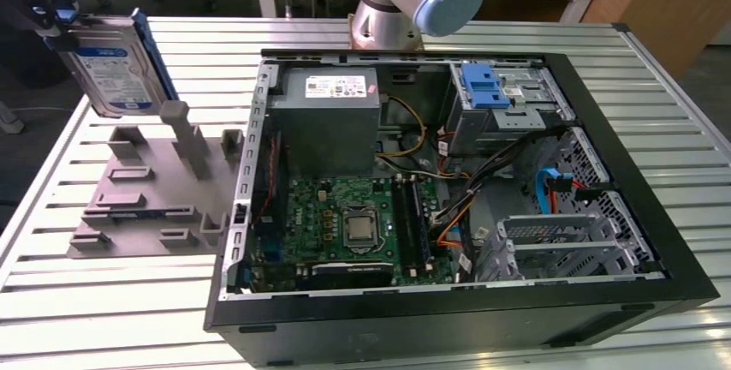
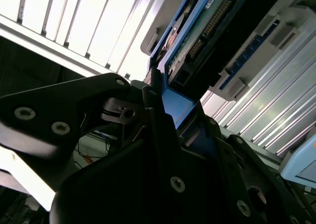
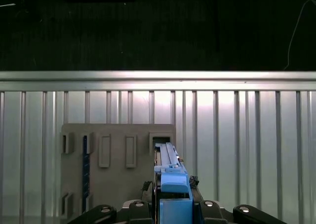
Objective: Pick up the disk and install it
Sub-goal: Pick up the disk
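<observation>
I see the disk [image 1: 115,66], a flat rectangular silver-grey hard drive with a white and blue label and a blue plastic frame down its long edge, high on the exterior view's left. It hangs in the air, standing on end and tilted, above the slatted aluminium table [image 1: 205,53] and over the grey moulded plastic fixture [image 1: 149,186] with its upright posts and slots. It touches neither.

The second wrist view gives me the disk's [image 2: 207,21] underside: a green circuit board with a row of connector pins, rimmed by the blue frame. In the first wrist view the disk [image 3: 170,177] shows edge-on, with the fixture [image 3: 116,184] beyond it.

The black claw [image 1: 51,20] is clenched on the disk's upper end. In the second wrist view its dark fingers [image 2: 154,108] press against the blue frame, with no gap that I can make out.

The open black computer tower case [image 1: 457,306] lies on its side across the middle and the exterior view's right, well apart from the disk. Inside it I see a grey metal power-supply box [image 1: 331,126], a green motherboard [image 1: 342,224] below that, and a blue ridged plastic latch [image 1: 485,87] on the drive cage.
</observation>
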Robot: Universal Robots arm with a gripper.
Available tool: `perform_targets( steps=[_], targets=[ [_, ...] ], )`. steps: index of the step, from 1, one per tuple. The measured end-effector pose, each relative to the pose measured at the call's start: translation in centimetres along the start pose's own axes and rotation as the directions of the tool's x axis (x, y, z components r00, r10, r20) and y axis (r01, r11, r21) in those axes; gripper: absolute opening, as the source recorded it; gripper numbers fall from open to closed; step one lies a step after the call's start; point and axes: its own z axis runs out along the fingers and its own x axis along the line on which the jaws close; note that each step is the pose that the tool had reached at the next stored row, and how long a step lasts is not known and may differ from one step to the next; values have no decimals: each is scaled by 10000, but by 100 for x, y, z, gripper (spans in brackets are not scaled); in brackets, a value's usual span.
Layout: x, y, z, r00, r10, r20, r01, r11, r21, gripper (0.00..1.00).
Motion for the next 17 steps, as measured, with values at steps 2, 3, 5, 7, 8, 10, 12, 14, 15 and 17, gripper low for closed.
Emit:
perform_targets(
  steps=[2,3,5,7,8,10,12,14,15,17],
  targets=[
    [-1,0,-16,10000,0,0,0,10000,-1,37],
    [-1,0,-24,10000,0,0,0,10000,0,37],
    [-2,1,-41,10000,0,-1,0,10000,-2,37],
    [-2,1,-57,10000,0,0,0,10000,-1,37],
    [-2,1,-65,10000,0,0,0,10000,-1,37],
    [-3,1,-81,10000,0,0,0,10000,-1,37],
    [-4,2,-97,10000,0,0,0,10000,-1,37],
    [-4,2,-114,10000,0,0,0,10000,-1,37],
    [-5,2,-123,10000,0,0,0,10000,-1,37],
    [-6,3,-141,10000,0,0,0,10000,-2,37]
  ],
)
